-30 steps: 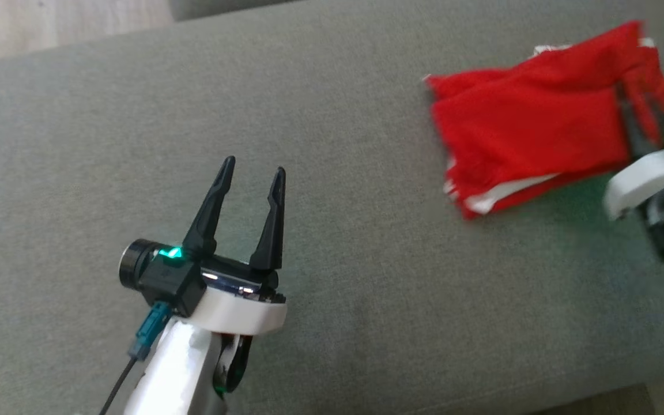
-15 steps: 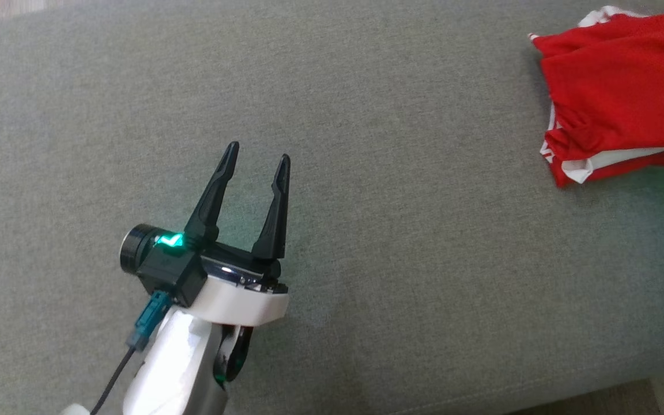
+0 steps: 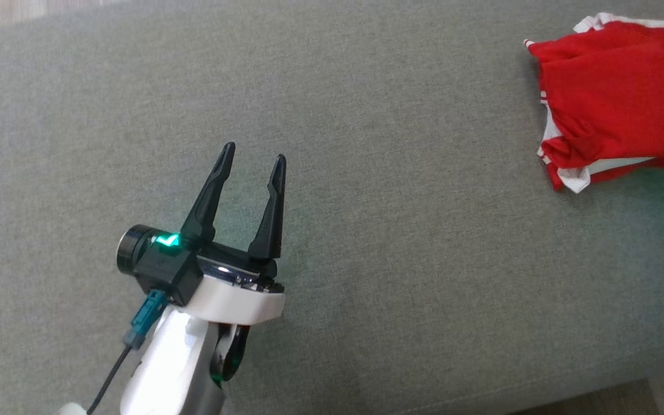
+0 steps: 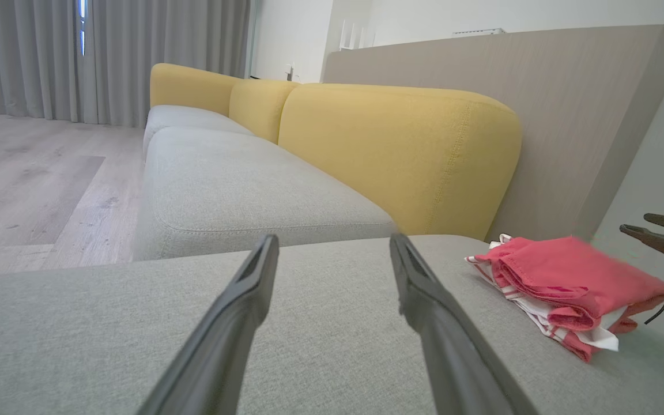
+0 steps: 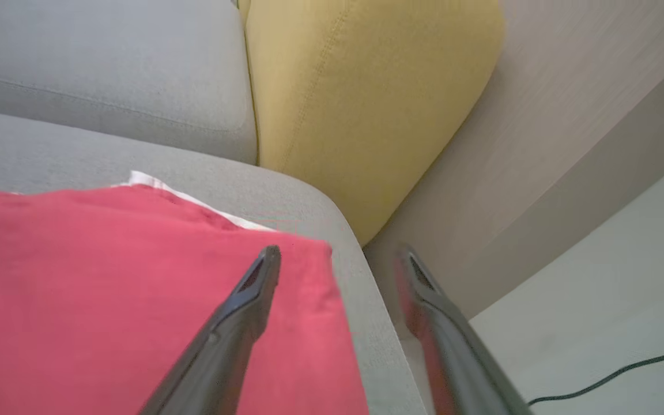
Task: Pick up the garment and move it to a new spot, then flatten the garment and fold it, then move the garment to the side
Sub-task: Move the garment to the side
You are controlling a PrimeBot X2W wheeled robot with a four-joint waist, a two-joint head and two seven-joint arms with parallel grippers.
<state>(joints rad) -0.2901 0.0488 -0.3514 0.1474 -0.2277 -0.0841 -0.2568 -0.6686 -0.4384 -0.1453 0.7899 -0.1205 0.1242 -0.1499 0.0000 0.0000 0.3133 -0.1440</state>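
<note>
The left pincer (image 3: 254, 151) hovers over the near left part of the grey seat cushion (image 3: 366, 173), its two dark fingers spread apart with nothing between them and pointing toward the cushion's far edge. From its wrist camera the left pincer (image 4: 335, 239) sits low over the woven fabric of the seat cushion (image 4: 338, 357).

Farther along, at the cushion's right end, lies the garment (image 3: 614, 98), a red piece with white striped trim, folded into a thick flat bundle. Its rolled fold and white hem edges face the cushion's left end. The head view cuts the bundle off at the frame edge, but in the left wrist view the garment (image 4: 568, 271) appears to stretch lengthwise toward the cushion's right end.

The right pincer (image 5: 339, 251) is released and empty above the cushion's far right corner. One finger shows over a corner of the garment (image 5: 107, 288), the other past the cushion's edge.

Beyond the cushion stand a yellow backrest (image 4: 401, 155) and a second grey seat (image 4: 240, 190). Behind them are a wood-grain panel (image 4: 539, 86), a wooden floor (image 4: 21, 173) and grey curtains (image 4: 136, 57). A black cable (image 5: 614, 374) hangs in front of the pale wall off the cushion's right end.
</note>
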